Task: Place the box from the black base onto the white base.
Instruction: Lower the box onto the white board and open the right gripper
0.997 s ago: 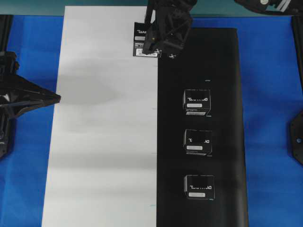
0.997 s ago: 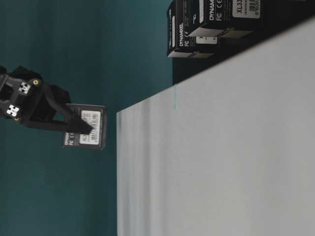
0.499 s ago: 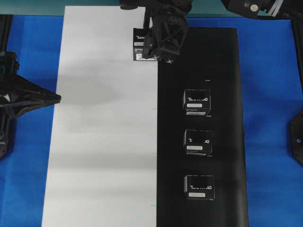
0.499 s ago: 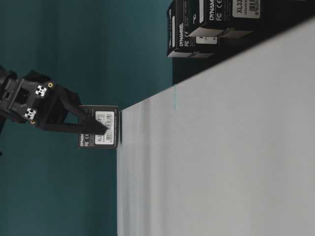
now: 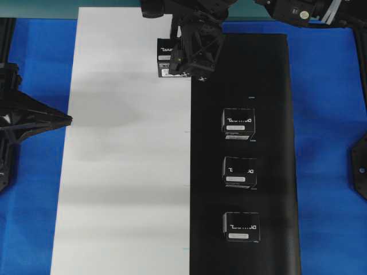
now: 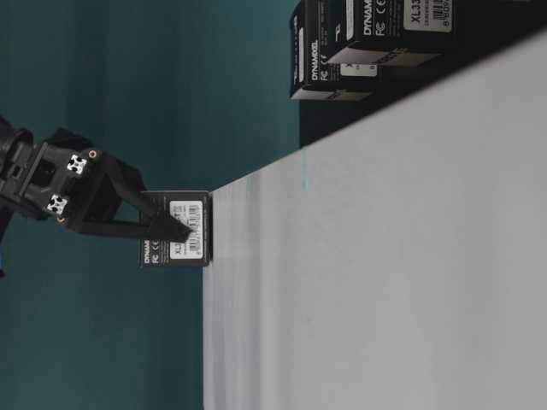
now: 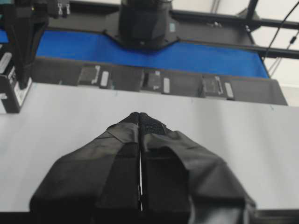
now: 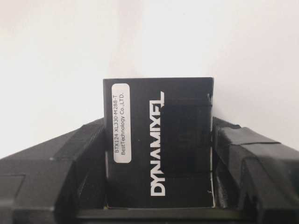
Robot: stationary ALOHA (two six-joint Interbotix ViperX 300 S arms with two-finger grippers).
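While the right gripper clamps the small black cuboid carton at the long white board's far end, the left gripper rests closed, empty.

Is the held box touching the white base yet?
Touching: in the table-level view the box, held by the right gripper, meets the white base with no visible gap.

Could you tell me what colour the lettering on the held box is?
White, on the black box; the right wrist view shows it best.

The box sits between the right gripper's jaws, over the white base; the black base lies beside them.
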